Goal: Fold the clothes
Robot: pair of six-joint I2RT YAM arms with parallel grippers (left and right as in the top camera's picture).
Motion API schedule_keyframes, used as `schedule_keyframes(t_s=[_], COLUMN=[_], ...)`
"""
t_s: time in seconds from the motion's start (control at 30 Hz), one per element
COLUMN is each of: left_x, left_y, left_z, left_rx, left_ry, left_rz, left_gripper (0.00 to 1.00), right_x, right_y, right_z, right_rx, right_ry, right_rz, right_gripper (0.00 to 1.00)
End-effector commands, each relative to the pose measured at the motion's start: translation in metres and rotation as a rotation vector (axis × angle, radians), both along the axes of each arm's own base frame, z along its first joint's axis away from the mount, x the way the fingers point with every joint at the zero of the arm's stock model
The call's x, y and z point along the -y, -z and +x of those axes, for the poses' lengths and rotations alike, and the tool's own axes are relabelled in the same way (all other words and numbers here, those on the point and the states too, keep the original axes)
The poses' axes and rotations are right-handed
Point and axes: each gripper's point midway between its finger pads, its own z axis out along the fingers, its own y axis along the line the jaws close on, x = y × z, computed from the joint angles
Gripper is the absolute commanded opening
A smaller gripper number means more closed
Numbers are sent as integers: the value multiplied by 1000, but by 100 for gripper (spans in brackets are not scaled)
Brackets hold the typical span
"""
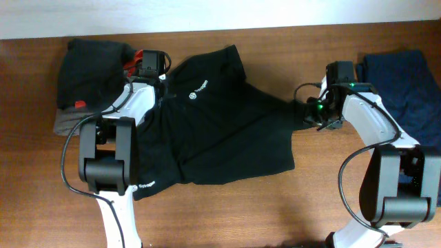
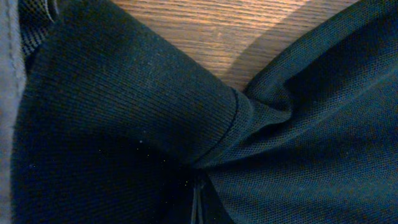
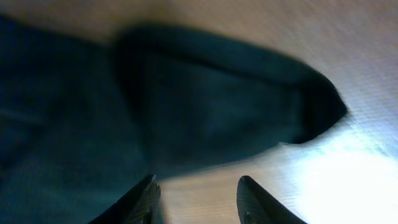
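The black shirt (image 1: 220, 131) lies spread over the middle of the table, with its white chest logo (image 1: 196, 89) facing up. My left gripper (image 1: 160, 81) is down at the collar area. In the left wrist view black fabric (image 2: 124, 112) fills the frame and its folds bunch toward my jaws (image 2: 199, 199), which look shut on the shirt. My right gripper (image 1: 308, 114) is at the shirt's bottom hem. In the right wrist view its fingers (image 3: 199, 182) are open over bare wood, just short of the hem (image 3: 236, 118).
A pile of dark and grey clothes (image 1: 86, 76) with something red lies at the back left, beside my left arm. A dark blue garment (image 1: 403, 86) lies at the back right. The wooden table (image 1: 275, 213) shows in front of the shirt.
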Motion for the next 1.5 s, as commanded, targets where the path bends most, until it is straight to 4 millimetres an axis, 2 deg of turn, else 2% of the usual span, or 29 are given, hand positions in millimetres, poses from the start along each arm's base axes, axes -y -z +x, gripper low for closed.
schedule_keyframes(t_s=[0.0,0.07,0.17,0.27,0.33,0.4,0.43,0.5,0.53,0.6,0.63,0.7,0.77,0.8,0.83,0.87,0.9,0.93,1.0,1.07,1.13,1.17,1.2,1.27,1.37,1.47], left_x=[6,6,5,6,11,15,17,17,18,21,22,21,19,18,17,16,15,13,11,10,8,8,7,7,7,7], left_y=[25,26,28,29,21,3,-19,-43,-64,-99,-121,-146,-179,-188,-200,-209,-224,-235,-250,-265,-283,-287,-292,-295,-294,-293], left_z=[-9,-10,-13,-16,-13,-9,-4,1,3,3,0,-5,-19,-23,-31,-37,-47,-56,-69,-79,-90,-93,-96,-97,-98,-100], left_rx=[-61,-69,-81,-97,-87,-66,-38,-6,15,47,63,81,107,114,120,126,136,141,151,170,197,206,215,222,214,207], left_ry=[6,6,6,27,92,124,125,125,128,138,141,141,145,145,147,148,155,157,163,174,174,174,174,174,174,174], left_rz=[-8,-7,-5,0,3,-2,-7,-10,-15,-33,-38,-39,-38,-38,-37,-37,-33,-31,-27,-21,-23,-23,-24,-25,-24,-24], left_gripper=[0,0,0,0,1,4,10,21,27,33,35,36,37,38,42,43,45,46,46,48,50,50,51,51,51,52], right_x=[-23,-26,-31,-33,-35,-36,-36,-42,-47,-61,-66,-71,-76,-78,-78,-78,-74,-66,-54,-33,-6,-1,2,3,4,3], right_y=[-7,1,16,20,19,15,15,18,20,37,45,55,66,67,68,67,65,61,52,29,-5,-14,-29,-45,-60,-67], right_z=[11,8,-21,-64,-88,-109,-119,-130,-133,-140,-140,-137,-135,-135,-135,-136,-137,-138,-139,-143,-155,-160,-169,-181,-198,-216], right_rx=[51,24,-107,-269,-363,-450,-491,-525,-530,-522,-506,-480,-452,-447,-448,-450,-450,-452,-452,-448,-440,-433,-420,-407,-410,-460], right_ry=[-38,-40,-47,-108,-121,-126,-128,-138,-146,-162,-156,-140,-113,-119,-121,-121,-123,-118,-109,-93,-18,2,39,77,118,131], right_rz=[117,119,126,129,138,147,151,164,177,191,185,181,179,178,177,175,157,120,55,-65,-209,-232,-248,-243,-238,-229], right_gripper=[46,46,46,47,46,46,48,50,50,53,53,54,54,53,47,36,22,13,4,4,4,4,4,4,4,4])
